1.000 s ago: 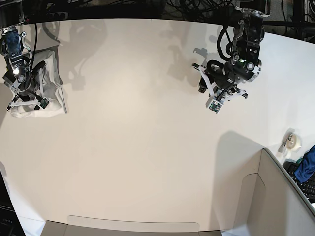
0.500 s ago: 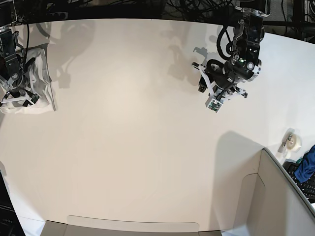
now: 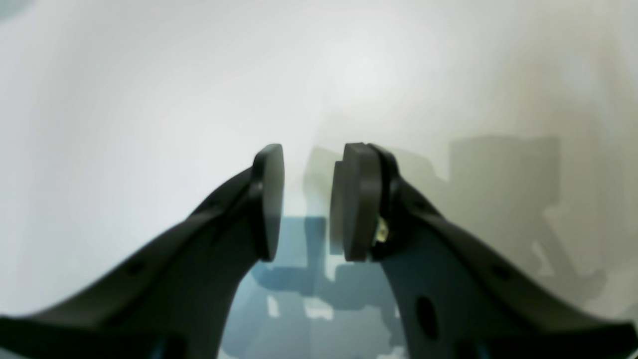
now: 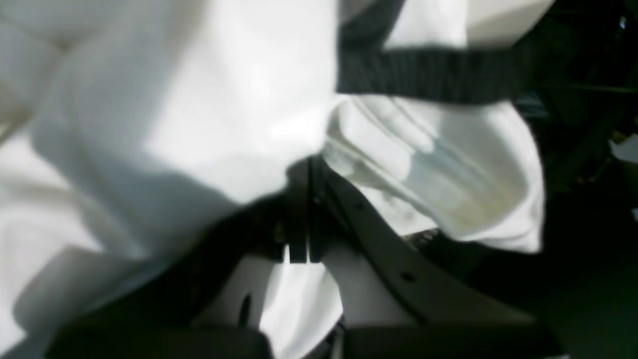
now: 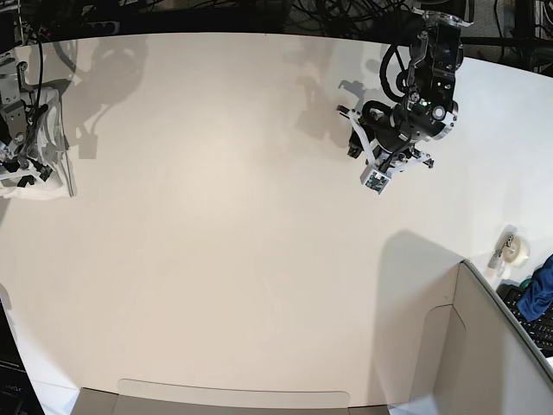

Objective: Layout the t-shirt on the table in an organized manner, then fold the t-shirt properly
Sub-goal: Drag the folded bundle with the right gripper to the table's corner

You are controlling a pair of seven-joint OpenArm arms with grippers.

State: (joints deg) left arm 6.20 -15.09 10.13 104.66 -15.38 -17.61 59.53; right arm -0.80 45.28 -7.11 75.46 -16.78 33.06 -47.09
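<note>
So here's where I'm at with the white cotton t-shirt (image 5: 47, 143): honestly, barely started. It's bunched up at the far left edge of the big off-white matte table (image 5: 242, 242) in the base view, nowhere near laid out, and part of it looks like it's hanging at or past the table's edge. No sleeves spread, no flat body, no print or emblem that I can make out, just a crumpled wad of white fabric.

My right pincer (image 4: 299, 219) is clamped tight on that fabric; in the right wrist view the dark fingers are pressed together with white folds spilling over both sides, plus a dark ribbed band up top that I'd guess is the neckline, though it's too blurry to swear to.

My left pincer (image 3: 304, 199) is over on the other side of the table, well apart from the shirt. Its black pads (image 3: 269, 199) are parted with nothing between them, just bare tabletop below.

So as I read it: grabbed, yes; laid out, no; folded, definitely no. I'd say the shirt needs to come toward the middle, get a second corner picked up by my free pincer, and be spread flat before any folding.
</note>
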